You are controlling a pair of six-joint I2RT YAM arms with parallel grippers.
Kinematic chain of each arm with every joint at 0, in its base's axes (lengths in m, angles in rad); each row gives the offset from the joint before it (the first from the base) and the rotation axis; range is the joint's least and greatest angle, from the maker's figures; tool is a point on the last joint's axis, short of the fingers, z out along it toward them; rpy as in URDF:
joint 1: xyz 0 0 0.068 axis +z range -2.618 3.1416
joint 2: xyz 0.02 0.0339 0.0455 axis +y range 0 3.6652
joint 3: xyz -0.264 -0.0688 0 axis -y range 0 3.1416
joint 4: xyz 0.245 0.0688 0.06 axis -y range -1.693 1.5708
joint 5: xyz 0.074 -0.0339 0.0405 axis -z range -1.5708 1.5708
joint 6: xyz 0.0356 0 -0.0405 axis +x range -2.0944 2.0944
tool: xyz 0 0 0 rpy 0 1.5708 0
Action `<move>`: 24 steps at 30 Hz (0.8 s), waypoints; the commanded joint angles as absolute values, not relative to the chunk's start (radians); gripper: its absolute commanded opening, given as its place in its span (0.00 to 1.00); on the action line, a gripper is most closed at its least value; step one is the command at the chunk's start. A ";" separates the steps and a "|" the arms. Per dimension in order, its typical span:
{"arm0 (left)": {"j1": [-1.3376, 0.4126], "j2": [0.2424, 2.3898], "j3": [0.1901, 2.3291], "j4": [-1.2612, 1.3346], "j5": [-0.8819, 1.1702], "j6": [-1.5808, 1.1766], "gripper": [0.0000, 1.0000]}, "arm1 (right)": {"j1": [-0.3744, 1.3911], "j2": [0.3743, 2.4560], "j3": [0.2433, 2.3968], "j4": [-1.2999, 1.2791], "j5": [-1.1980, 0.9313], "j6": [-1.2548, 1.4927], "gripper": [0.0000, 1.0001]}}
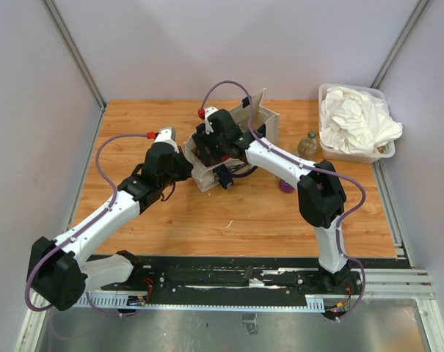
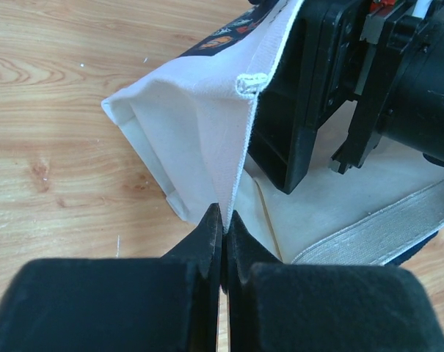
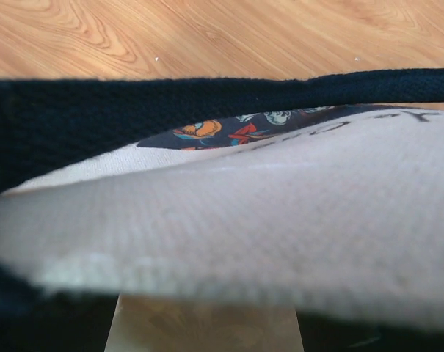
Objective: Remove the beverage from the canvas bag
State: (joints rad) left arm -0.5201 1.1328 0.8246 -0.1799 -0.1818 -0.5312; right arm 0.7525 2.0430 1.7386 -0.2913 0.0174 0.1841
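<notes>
The cream canvas bag (image 1: 257,122) lies open on the wooden table, with its navy strap (image 3: 133,110) and dark print showing. My left gripper (image 2: 224,216) is shut on the bag's rim seam at the near left corner. My right gripper (image 1: 216,147) reaches into the bag's mouth, and its black body shows in the left wrist view (image 2: 317,81). The canvas (image 3: 280,220) hides its fingertips. A blurred amber surface (image 3: 203,326) fills the wide gap between its dark fingers. I cannot tell whether that surface is the beverage but it is not gripped.
A glass bottle with brownish contents (image 1: 307,144) stands on the table to the right of the bag. A clear tub of white cloths (image 1: 354,121) sits at the back right. A small purple object (image 1: 286,187) lies under the right arm.
</notes>
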 commanded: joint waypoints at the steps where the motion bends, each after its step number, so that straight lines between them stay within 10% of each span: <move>1: -0.520 1.139 0.841 -0.168 -0.157 -0.530 0.02 | 0.780 2.087 1.775 -0.261 -0.024 0.180 0.79; 24: -0.520 1.166 0.825 -0.151 -0.108 -0.522 0.04 | 0.795 2.243 1.789 -0.256 -0.043 0.185 0.75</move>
State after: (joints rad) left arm -0.5133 1.1637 0.8246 -0.1589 -0.1596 -0.5312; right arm 0.7685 2.1807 1.8225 -0.2287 -0.0273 0.1715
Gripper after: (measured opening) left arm 0.038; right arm 0.779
